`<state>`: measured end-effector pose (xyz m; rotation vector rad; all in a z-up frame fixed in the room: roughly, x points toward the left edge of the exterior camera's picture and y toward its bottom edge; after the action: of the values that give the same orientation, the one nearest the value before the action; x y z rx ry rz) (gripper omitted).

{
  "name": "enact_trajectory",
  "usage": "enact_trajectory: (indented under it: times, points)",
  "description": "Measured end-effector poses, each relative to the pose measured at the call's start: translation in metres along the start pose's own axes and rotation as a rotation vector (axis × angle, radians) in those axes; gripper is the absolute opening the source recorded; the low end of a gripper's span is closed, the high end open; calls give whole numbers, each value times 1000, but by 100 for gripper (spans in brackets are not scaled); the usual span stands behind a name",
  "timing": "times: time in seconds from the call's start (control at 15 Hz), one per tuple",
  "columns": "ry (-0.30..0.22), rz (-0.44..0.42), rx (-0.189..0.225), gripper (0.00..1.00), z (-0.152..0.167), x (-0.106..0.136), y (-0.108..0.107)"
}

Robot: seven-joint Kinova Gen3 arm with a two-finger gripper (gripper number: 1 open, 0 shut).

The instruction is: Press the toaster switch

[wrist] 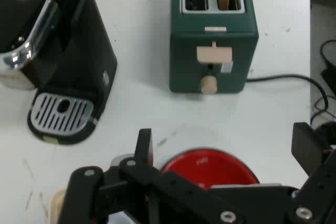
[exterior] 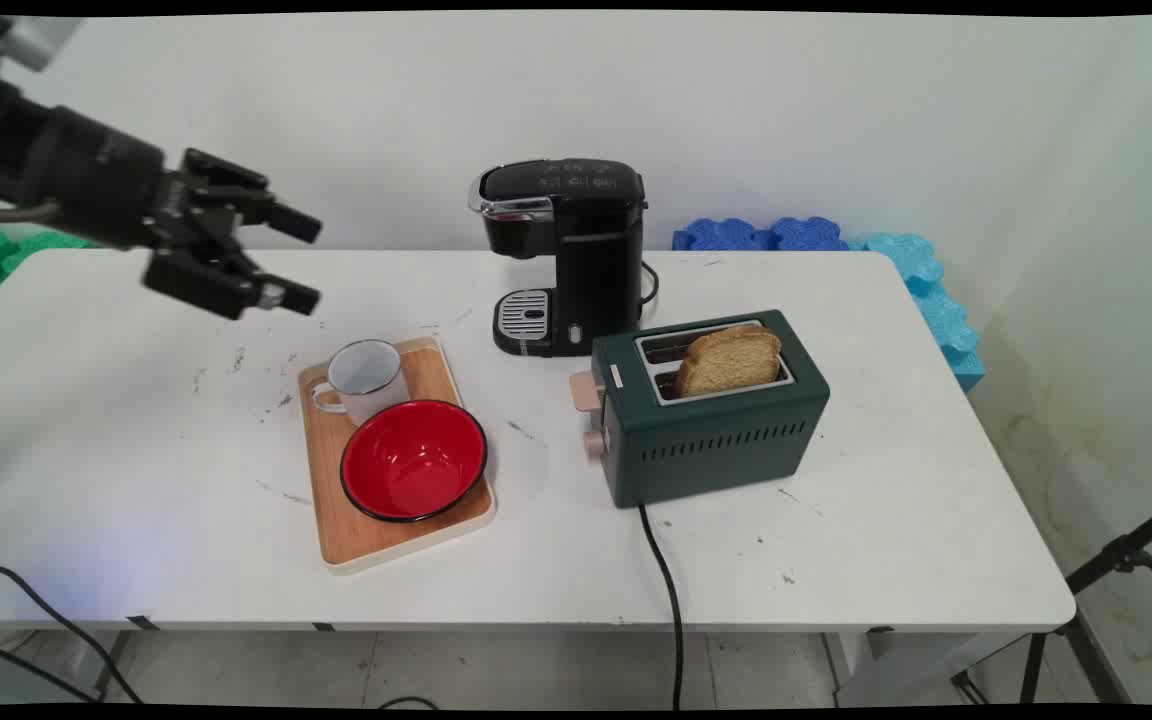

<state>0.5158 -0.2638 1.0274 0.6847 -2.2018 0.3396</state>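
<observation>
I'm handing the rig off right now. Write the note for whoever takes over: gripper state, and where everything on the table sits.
Gripper: open, empty, raised above the table's left part, up and left of the wooden tray.
On the tray: a white enamel mug at the far end, a red bowl just in front of it; both look empty.
Black coffee machine stands at the table's far middle, nothing on its drip grate.
Green toaster stands right of the tray, one slice of toast sticking up from a slot, cord running off the near edge.
Nothing is held or touched.
</observation>
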Motion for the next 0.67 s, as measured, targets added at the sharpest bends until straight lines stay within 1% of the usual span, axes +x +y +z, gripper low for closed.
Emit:
enact_trajectory:
  times: [0.33, 0.47, 0.67]
  points:
    - [5, -12, 24, 100, 48, 33, 6]
    - [-5, 1, 19, 100, 70, 42, 11]
    - [-31, 38, -2, 100, 102, 48, 19]
